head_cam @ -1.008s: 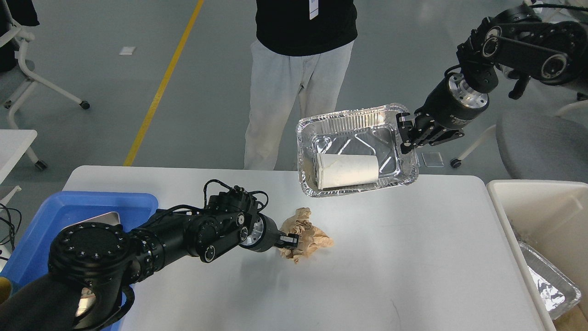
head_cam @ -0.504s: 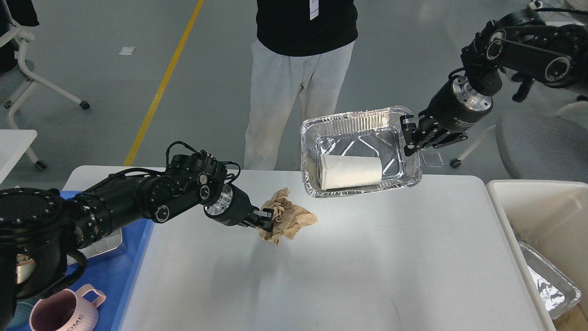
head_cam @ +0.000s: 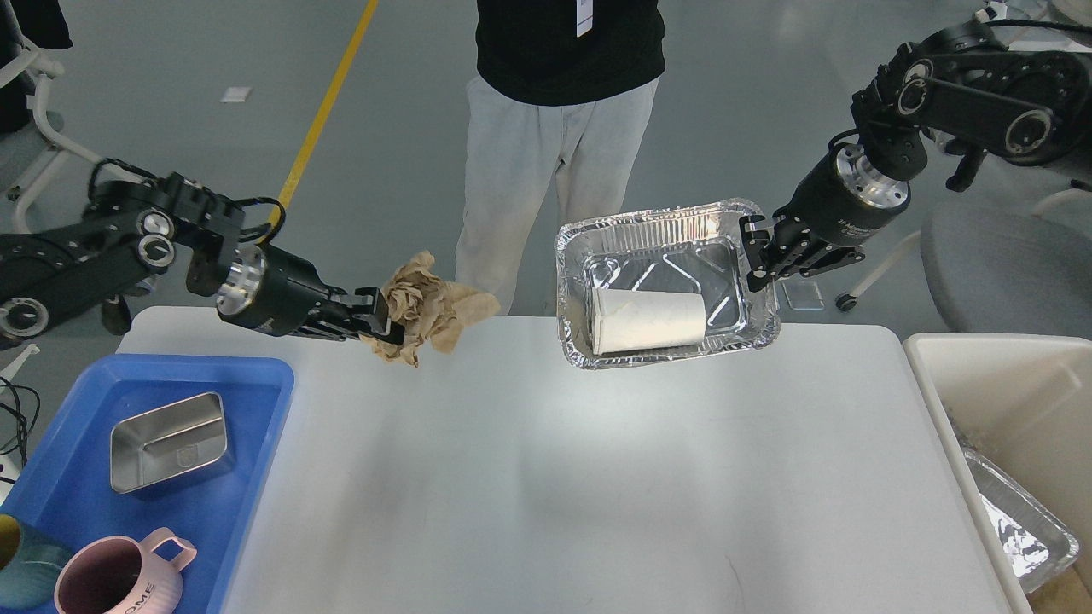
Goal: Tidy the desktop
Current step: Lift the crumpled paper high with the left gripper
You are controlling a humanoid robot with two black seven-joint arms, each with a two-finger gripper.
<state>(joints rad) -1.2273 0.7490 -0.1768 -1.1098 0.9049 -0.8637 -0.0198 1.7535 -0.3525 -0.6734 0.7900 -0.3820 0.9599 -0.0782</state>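
At the near edge, the white desktop [head_cam: 546, 477] lies bare across its whole middle, with 2 containers flanking it: the blue tray [head_cam: 247, 443] on the left holding a steel tin [head_cam: 169, 442] and a pink mug [head_cam: 115, 576], and the cream bin [head_cam: 998, 392] on the right with a foil tray [head_cam: 1019, 529] already lying in it. Further back, both arms are up off the surface and both are loaded. The left gripper [head_cam: 375, 317] is clamped on a crumpled brown paper wad [head_cam: 426, 305], hanging above the far edge of the desktop, left of the middle. Across from it, the right gripper [head_cam: 759, 256] pinches the right rim of a foil container [head_cam: 665, 281], its long axis running left to right, with a white paper cup [head_cam: 647, 320] lying on its side inside. Here is what matters: the bin sits to the right and nearer, so the right arm is much the closer of the 2, while the paper wad has a little over half the width of the desktop to cross. Behind the table stands a person [head_cam: 563, 128].
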